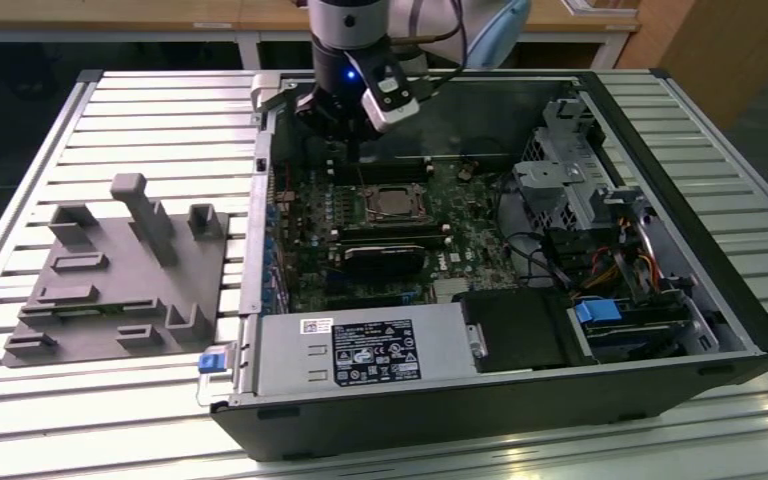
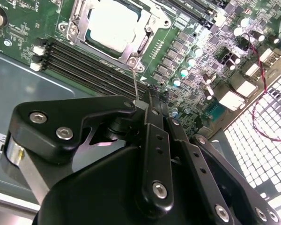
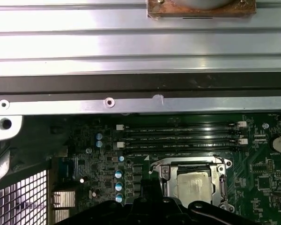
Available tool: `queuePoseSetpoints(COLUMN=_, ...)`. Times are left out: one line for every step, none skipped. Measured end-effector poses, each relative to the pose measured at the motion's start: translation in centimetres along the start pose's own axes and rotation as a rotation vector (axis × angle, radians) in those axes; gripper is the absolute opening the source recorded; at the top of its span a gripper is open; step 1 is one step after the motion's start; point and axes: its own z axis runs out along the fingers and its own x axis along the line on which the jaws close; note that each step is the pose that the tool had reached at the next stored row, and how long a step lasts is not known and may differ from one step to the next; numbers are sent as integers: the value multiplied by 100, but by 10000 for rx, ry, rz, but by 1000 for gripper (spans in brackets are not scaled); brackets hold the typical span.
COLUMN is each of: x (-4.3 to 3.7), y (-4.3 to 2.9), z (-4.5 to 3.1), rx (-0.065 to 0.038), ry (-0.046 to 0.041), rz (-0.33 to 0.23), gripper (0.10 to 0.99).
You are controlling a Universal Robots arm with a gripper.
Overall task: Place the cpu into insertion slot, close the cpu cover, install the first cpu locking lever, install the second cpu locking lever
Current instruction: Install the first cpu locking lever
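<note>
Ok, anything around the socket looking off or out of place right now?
One thing: a thin metal lever stands upright from a corner of the cpu cover instead of lying flat beside it, its tip up by the gripper. The cpu sits square inside the frame; I see nothing bent or spilled.

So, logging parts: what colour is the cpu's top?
Silver-grey cpu, best in the first wrist view.

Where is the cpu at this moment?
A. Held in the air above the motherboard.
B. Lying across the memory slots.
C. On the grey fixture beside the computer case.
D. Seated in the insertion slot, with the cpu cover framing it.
D: in the second wrist view the cpu lies flat with its silver top showing through the square cut-out of the cpu cover, beside the memory slots and not on them.
</note>
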Motion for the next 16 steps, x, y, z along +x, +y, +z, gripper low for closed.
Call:
queuePoseSetpoints(x=5, y=1, z=3, rx=0, ry=0, rz=-1, gripper=106)
queuePoseSetpoints(x=10, y=4, z=6, rx=0, ry=0, rz=0, gripper=106)
queuePoseSetpoints(x=15, y=7, z=9, rx=0, ry=0, rz=0, gripper=106)
queuePoseSetpoints(x=22, y=10, z=13, rx=0, ry=0, rz=-1, gripper=106)
queuePoseSetpoints(x=29, y=13, z=17, rx=-1, ry=0, rz=-2, gripper=106)
queuePoseSetpoints(x=36, y=17, z=20, rx=-1, ry=0, rz=-3, gripper=106)
queuePoseSetpoints(x=42, y=20, z=23, rx=-1, ry=0, rz=-5, gripper=106)
queuePoseSetpoints(x=48, y=24, z=26, rx=0, ry=1, rz=-7, gripper=106)
queuePoseSetpoints(x=54, y=28, z=30, rx=0, ry=1, rz=-10, gripper=106)
queuePoseSetpoints(x=60, y=32, z=32, rx=0, ry=2, rz=-12, gripper=106)
queuePoseSetpoints(x=65, y=36, z=36, rx=0, ry=2, rz=-14, gripper=106)
queuePoseSetpoints(x=69, y=41, z=39, rx=0, ry=2, rz=-16, gripper=106)
queuePoseSetpoints(x=73, y=46, z=42, rx=0, ry=2, rz=-17, gripper=106)
queuePoseSetpoints(x=76, y=51, z=46, rx=0, ry=2, rz=-18, gripper=106)
queuePoseSetpoints(x=80, y=57, z=50, rx=0, ry=2, rz=-18, gripper=106)
queuePoseSetpoints(x=82, y=64, z=53, rx=-1, ry=2, rz=-19, gripper=106)
